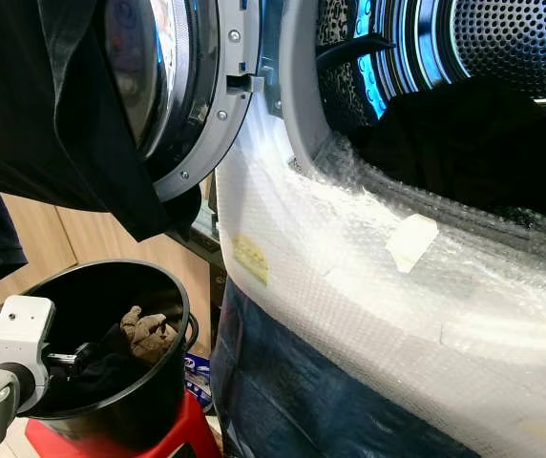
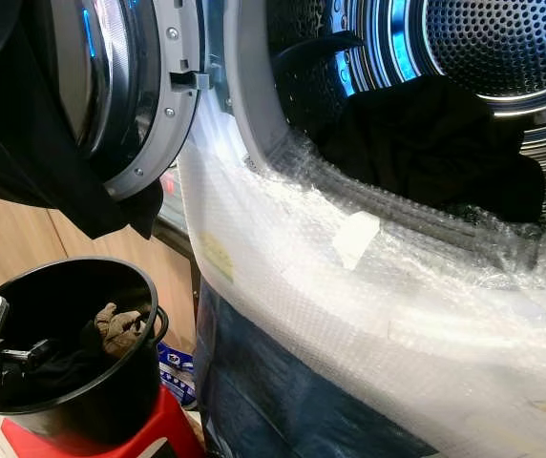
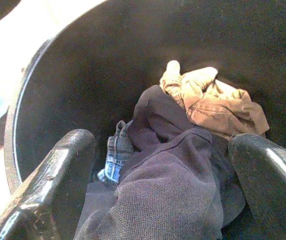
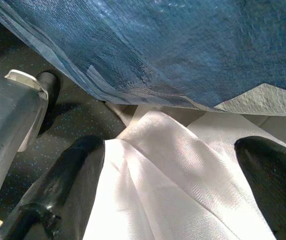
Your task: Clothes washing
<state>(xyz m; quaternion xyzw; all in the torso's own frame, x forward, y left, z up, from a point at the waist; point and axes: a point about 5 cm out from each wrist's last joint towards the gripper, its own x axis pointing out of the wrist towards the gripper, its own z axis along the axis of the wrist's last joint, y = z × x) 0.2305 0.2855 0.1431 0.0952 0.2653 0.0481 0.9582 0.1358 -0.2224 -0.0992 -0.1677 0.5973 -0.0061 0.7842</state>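
A black bucket (image 1: pixel 163 396) stands on a red stool (image 1: pixel 189 435) to the left of the washer. Inside it lie a tan garment (image 3: pixel 213 100), a dark purple garment (image 3: pixel 168 170) and a bit of denim (image 3: pixel 114 156). My left gripper (image 3: pixel 163 145) reaches into the bucket, open, its fingers (image 3: pixel 58 180) standing on either side of the dark purple garment. The washer drum (image 1: pixel 507 38) is open, with dark clothes (image 1: pixel 473 143) inside. My right gripper (image 4: pixel 172 150) hangs open low down over a white cloth (image 4: pixel 183 190).
The round washer door (image 1: pixel 192 95) stands open at upper left with a black garment (image 1: pixel 53 114) draped over it. Bubble wrap (image 1: pixel 349 277) and a blue tarp (image 1: pixel 292 382) cover the washer's front. A blue package (image 1: pixel 197 367) lies on the floor behind the bucket.
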